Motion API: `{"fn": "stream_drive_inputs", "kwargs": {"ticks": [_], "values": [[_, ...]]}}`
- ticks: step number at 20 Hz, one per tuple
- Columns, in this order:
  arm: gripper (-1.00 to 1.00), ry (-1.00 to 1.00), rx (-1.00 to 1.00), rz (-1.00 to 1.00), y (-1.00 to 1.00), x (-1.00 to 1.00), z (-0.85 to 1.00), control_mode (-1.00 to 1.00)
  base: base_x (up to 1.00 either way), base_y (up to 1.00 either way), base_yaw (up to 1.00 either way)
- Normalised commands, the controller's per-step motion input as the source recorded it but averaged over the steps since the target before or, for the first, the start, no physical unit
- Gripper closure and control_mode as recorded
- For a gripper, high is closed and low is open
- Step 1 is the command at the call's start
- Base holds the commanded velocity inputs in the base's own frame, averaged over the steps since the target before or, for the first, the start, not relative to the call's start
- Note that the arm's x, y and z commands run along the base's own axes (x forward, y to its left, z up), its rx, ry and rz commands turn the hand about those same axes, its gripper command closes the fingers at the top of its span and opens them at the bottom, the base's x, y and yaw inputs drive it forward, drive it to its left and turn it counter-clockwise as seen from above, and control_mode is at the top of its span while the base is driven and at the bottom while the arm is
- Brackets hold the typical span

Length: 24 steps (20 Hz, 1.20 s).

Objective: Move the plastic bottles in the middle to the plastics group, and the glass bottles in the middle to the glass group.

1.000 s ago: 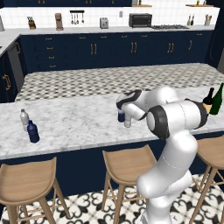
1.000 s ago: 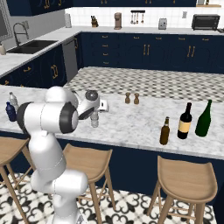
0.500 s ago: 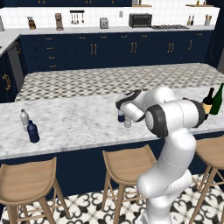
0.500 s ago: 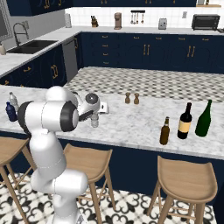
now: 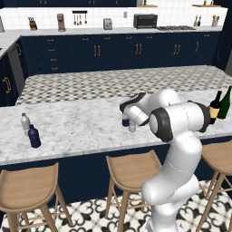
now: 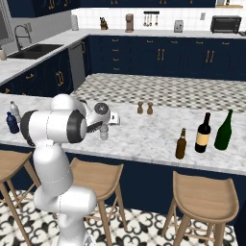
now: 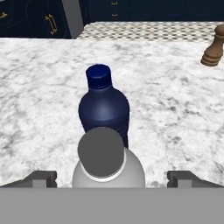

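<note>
In the left base view the white arm rises from the lower right, folds at a big dark-ringed elbow at centre right, and reaches left toward the middle of the frame, where its hand ends over the marble counter (image 5: 81,129). The gripper (image 5: 129,118) sits low there, right at the two middle plastic bottles: the navy bottle (image 5: 125,119) and the clear bottle (image 5: 132,126), which stand touching or nearly so.

The hand view looks along the fingers. The gripper (image 7: 112,178) is spread wide, its two dark fingertips (image 7: 41,178) at the lower left and lower right of the frame, with the clear bottle (image 7: 108,164) between them at bottom centre. Neither tip touches it; nothing is held. The navy bottle (image 7: 104,107) stands upright just behind it, mid-frame. A brown pepper mill (image 7: 213,49) is at the upper right.

In the right base view the arm bends at centre left and the gripper (image 6: 103,126) meets the clear bottle (image 6: 104,133). The amber bottle (image 6: 181,144), the dark wine bottle (image 6: 203,133) and the green wine bottle (image 6: 224,130) stand at the right. The plastics group (image 5: 29,131) stands at the left edge of the left base view.
</note>
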Motion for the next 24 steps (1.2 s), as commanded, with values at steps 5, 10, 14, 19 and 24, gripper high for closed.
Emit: {"fn": "stream_drive_inputs", "kwargs": {"ticks": [5, 10, 14, 19, 24], "values": [[1.00, 0.00, 0.00, 0.00, 0.00, 0.00, 0.00, -1.00, 0.00, 0.00, 0.00], [1.00, 0.00, 0.00, 0.00, 0.00, 0.00, 0.00, -1.00, 0.00, 0.00, 0.00], [1.00, 0.00, 0.00, 0.00, 0.00, -0.02, 0.00, -1.00, 0.00, 0.00, 0.00], [1.00, 0.00, 0.00, -0.03, 0.00, -0.25, 0.50, -1.00, 0.00, 0.00, 0.00], [1.00, 0.00, 0.00, -0.10, 0.01, -0.34, 0.72, -1.00, 0.00, 0.00, 0.00]]}}
